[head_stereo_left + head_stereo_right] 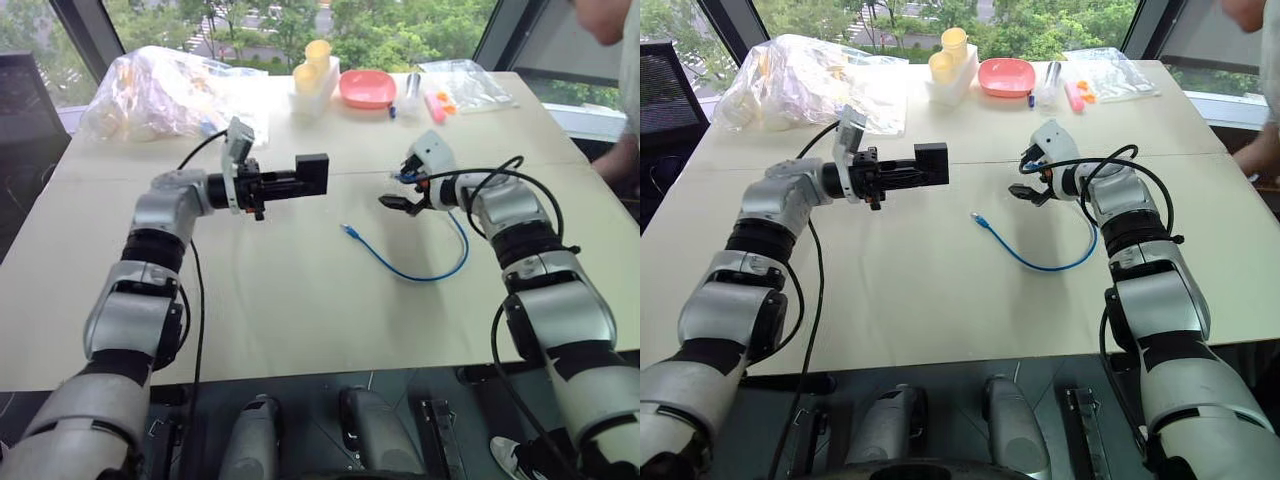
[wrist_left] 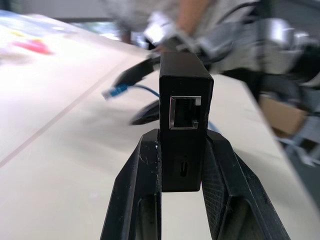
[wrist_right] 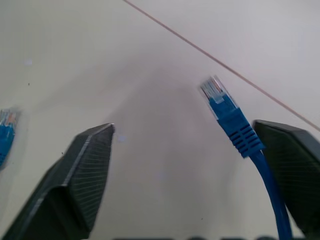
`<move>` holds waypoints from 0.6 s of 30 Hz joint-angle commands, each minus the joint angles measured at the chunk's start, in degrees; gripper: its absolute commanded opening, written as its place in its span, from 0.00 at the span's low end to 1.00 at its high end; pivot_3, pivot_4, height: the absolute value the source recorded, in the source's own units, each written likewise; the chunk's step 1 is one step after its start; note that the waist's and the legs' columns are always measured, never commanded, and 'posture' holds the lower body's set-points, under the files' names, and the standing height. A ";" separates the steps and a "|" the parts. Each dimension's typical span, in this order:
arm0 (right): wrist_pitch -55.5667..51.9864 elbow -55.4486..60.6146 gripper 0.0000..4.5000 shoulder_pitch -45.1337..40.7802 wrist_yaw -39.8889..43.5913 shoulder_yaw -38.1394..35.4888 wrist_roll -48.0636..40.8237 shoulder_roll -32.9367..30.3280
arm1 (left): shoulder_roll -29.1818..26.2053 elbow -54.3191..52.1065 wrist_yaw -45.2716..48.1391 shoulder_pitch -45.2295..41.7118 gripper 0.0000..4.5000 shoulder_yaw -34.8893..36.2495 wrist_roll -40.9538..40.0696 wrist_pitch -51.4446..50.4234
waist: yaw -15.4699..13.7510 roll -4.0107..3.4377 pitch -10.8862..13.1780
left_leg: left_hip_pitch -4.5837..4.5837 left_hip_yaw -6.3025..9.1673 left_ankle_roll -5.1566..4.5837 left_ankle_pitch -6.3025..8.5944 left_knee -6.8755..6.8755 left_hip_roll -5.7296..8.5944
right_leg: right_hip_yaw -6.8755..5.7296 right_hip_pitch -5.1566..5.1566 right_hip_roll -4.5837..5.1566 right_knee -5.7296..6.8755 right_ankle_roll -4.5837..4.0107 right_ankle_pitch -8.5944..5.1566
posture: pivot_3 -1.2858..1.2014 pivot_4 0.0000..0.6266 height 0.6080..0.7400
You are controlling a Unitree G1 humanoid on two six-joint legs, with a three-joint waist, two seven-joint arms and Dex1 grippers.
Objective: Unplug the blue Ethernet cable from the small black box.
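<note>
Between the fingers of the left pincer point(image 1: 305, 180) sits the black box point(image 1: 312, 176), gripped, its port empty. The blue cable point(image 1: 420, 272) is already out: one plug hangs beside a finger of the open right pincer point(image 3: 200, 175), the rest lies on the desk point(image 1: 300, 320) below. Little seems left.

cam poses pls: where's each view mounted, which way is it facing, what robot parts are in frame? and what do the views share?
Left eye, right eye: head stereo pair, facing forward and down over the beige table; both arms show.
Left wrist: along the left gripper, shut on the small matte black box, its port empty, facing the right gripper.
Right wrist: down at the table between the open right gripper's fingers.
Shared: the thin bright-blue Ethernet cable, unplugged, one plug by the right gripper, the other lying on the table.
</note>
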State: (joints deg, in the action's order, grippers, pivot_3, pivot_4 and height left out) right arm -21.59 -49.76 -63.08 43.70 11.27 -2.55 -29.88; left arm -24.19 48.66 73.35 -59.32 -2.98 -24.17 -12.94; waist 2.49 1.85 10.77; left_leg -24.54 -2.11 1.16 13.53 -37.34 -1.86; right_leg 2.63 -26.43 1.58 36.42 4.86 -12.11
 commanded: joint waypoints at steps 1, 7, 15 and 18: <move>-0.17 15.73 0.99 1.41 1.28 -1.13 1.49 -4.11 | 2.22 0.78 -8.60 1.95 0.11 2.49 3.64 7.64 | -0.10 -0.02 0.00 | 0.00 0.00 0.00 0.00 -0.01 0.00 | 0.00 0.00 0.02 0.02 0.00 0.00 | 0.52 0.24 1.00; -4.56 34.26 0.99 9.37 -0.15 0.80 6.30 -6.89 | 6.42 4.28 -19.43 3.79 0.11 3.62 8.82 16.75 | -0.50 0.02 -0.05 | 0.03 0.01 -0.01 0.01 -0.06 0.02 | -0.01 0.09 0.02 -0.03 0.01 0.01 | 0.52 0.24 1.00; -16.45 53.79 0.99 13.44 -14.48 -8.10 3.23 4.58 | 10.86 5.26 -26.58 7.46 0.11 3.76 12.41 22.79 | -0.29 0.04 -0.08 | 0.10 -0.01 0.00 0.00 -0.14 0.01 | 0.05 0.12 -0.02 0.07 0.02 0.05 | 0.52 0.24 1.00; -15.22 56.44 1.00 18.02 -19.79 -8.52 4.65 8.02 | 12.04 6.97 -28.92 8.34 0.34 3.60 13.78 24.02 | -0.62 0.08 -0.11 | 0.10 0.00 -0.01 0.00 -0.16 0.01 | 0.04 0.18 -0.01 0.05 0.03 0.05 | 0.52 0.24 1.00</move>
State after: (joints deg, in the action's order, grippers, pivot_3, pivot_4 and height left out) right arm -37.57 4.36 -46.43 26.83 3.75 1.19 -22.36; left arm -12.42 55.80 45.75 -50.68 -0.23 -11.28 9.20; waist 1.87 1.93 10.66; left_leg -24.44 -2.12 1.16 13.53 -37.52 -1.84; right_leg 2.67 -26.23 1.59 36.47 4.89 -12.06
